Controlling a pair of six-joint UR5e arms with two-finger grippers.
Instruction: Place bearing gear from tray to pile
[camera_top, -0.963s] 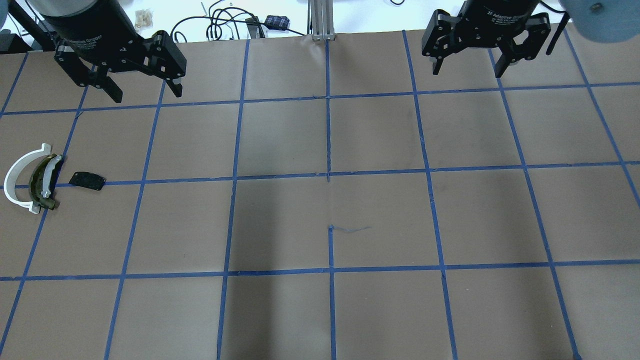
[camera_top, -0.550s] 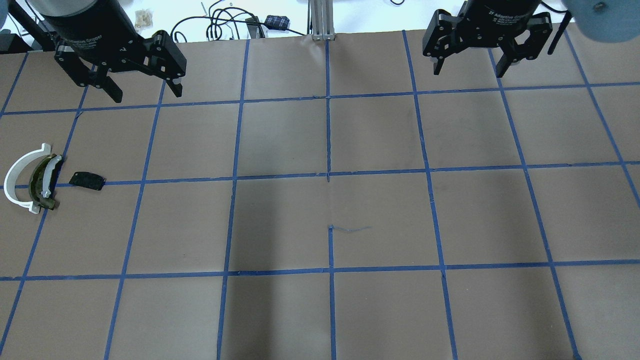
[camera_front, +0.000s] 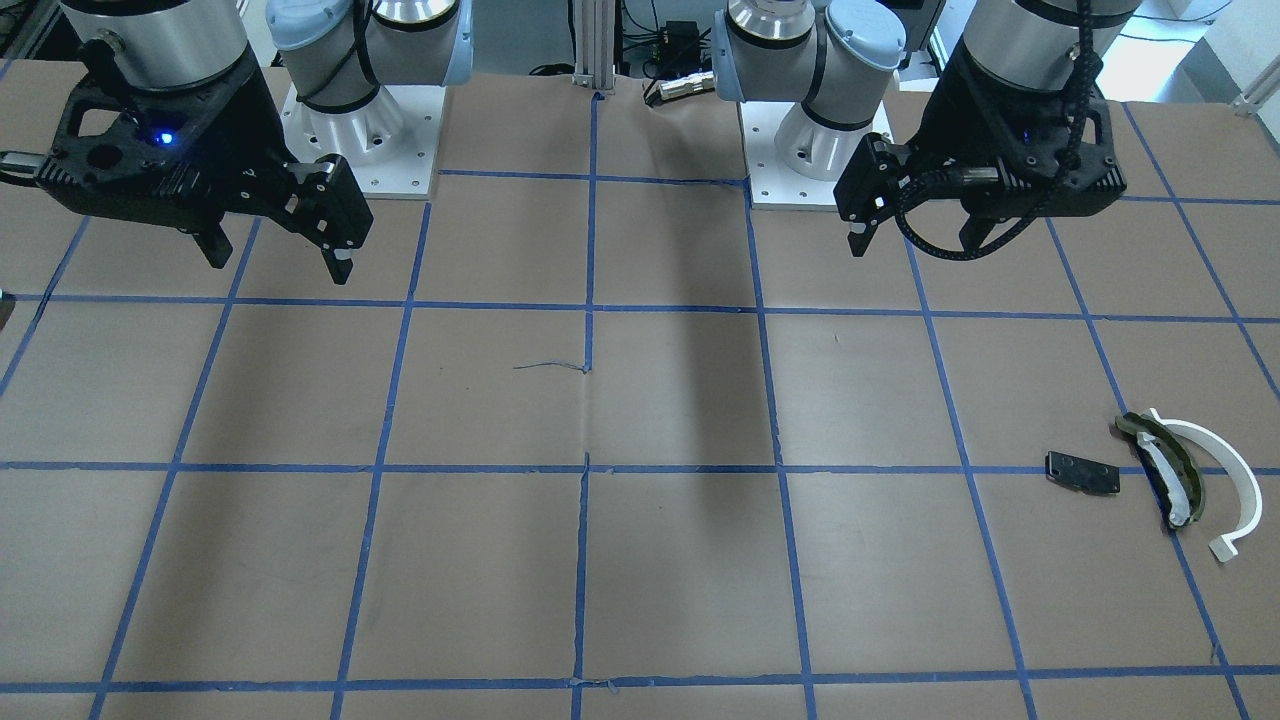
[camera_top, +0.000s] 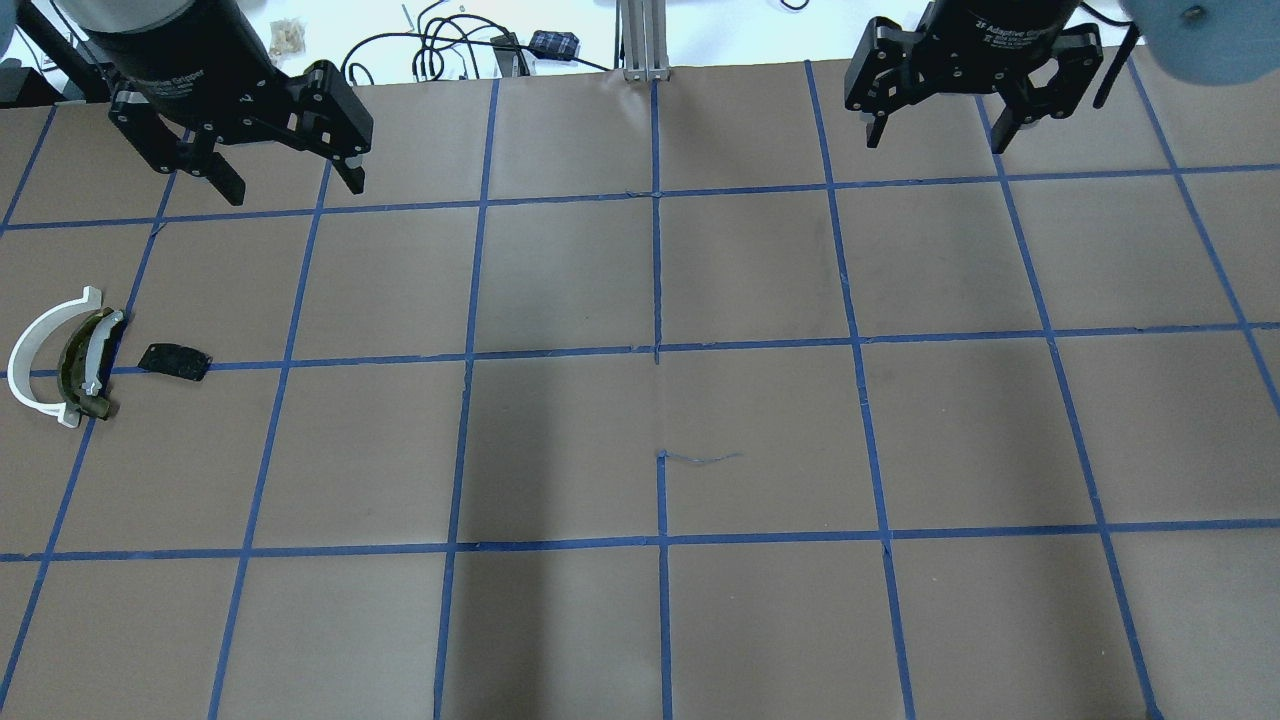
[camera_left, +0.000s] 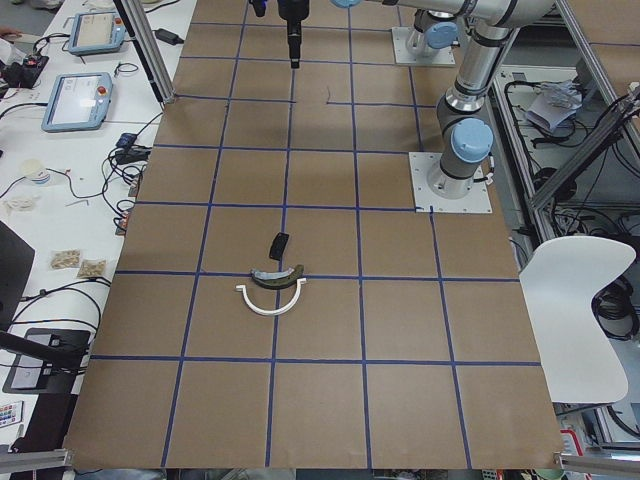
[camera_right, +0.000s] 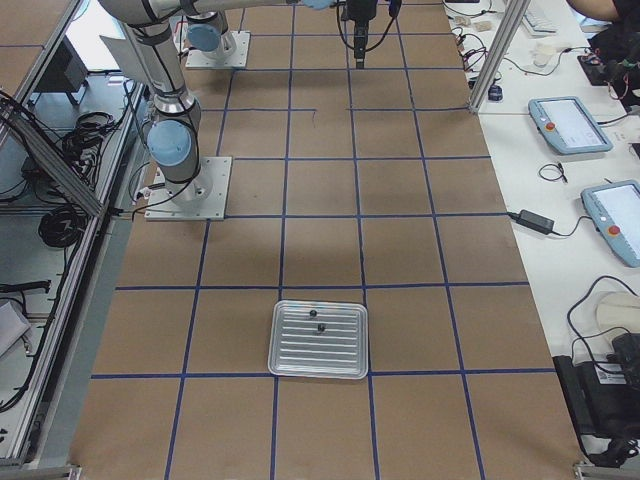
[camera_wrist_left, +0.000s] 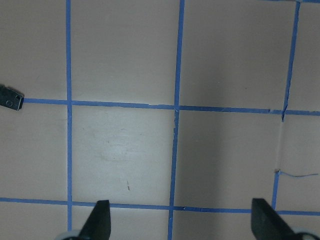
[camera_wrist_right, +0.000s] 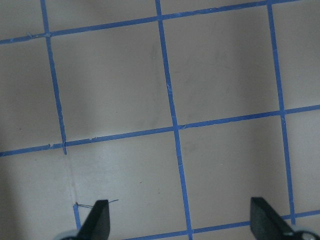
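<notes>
The right gripper (camera_top: 936, 142), wide open, is holding still; the left gripper (camera_top: 293, 190), equally wide, is staying put. The small dark bearing gear (camera_right: 321, 328) is lying in the ribbed silver metal tray (camera_right: 340, 357), well apart from the white-and-olive pile of curved parts (camera_top: 80, 365).

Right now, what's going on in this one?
Nothing is being handled. The left gripper and right gripper both hang open and empty above the table. The ridged metal tray, at the robot's right end, holds two small dark parts; the white curved arc, olive-and-white curved piece and flat black plate of the pile lie at its left end.
</notes>
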